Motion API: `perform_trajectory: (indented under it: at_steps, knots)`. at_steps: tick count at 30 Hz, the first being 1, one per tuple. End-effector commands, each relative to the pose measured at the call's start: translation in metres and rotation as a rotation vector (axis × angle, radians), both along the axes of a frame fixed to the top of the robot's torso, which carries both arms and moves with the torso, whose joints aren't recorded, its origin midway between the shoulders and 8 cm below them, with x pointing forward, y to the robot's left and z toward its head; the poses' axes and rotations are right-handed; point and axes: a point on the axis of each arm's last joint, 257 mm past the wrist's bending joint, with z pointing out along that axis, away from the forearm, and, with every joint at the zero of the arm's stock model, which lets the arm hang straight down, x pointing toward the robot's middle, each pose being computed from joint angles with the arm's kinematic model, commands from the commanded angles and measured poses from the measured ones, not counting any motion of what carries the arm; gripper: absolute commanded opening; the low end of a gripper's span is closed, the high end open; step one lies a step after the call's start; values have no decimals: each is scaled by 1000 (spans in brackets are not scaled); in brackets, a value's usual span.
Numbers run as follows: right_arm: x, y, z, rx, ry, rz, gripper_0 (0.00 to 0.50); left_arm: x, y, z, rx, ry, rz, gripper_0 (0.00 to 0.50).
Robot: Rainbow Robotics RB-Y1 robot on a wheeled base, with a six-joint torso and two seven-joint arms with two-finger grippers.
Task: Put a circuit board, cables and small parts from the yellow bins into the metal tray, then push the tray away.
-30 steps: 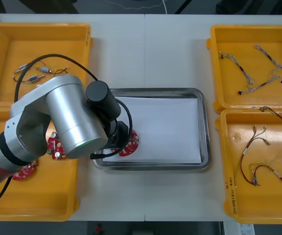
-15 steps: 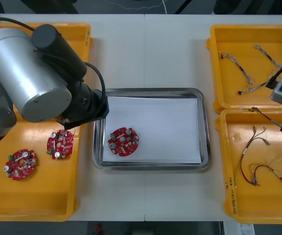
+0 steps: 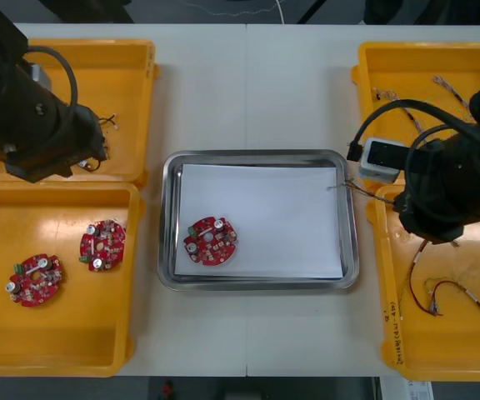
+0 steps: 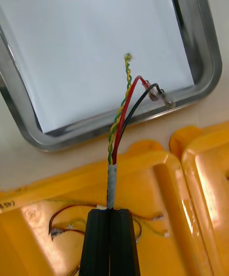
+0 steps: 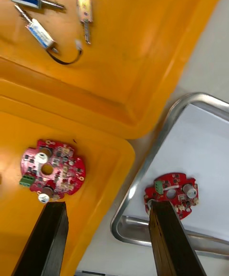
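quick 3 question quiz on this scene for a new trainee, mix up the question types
1. True or false: the left gripper, above the left bins, is shut on a board.
2. The right gripper, over the near right bin, is shut on: A a board, B a cable, C nothing.
3. How many boards lie in the tray?
Key: 1 false, it is open and holds nothing. 2 B. 3 one board.
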Motion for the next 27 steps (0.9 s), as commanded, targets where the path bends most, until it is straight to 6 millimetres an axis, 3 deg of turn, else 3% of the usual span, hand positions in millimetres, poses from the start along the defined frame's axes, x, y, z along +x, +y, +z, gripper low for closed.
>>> perform_trajectory:
  at_steps: [1, 5, 13, 21, 27]
  knots:
    - [7, 57, 9, 32, -36, 77, 0, 8, 54, 11, 87, 7, -36, 500]
    - [8, 83, 4, 11, -33, 135, 0, 15, 85, 15, 105, 21, -28, 500]
    - [11, 111, -10, -38, -31, 188, 0, 27, 133, 25, 163, 39, -60, 500]
    - [18, 138, -32, -50, -46, 223, 0, 47, 154, 33, 195, 30, -130, 500]
    - [28, 149, -66, -51, -15, 226, 0, 64, 162, 43, 230, 1, -215, 500]
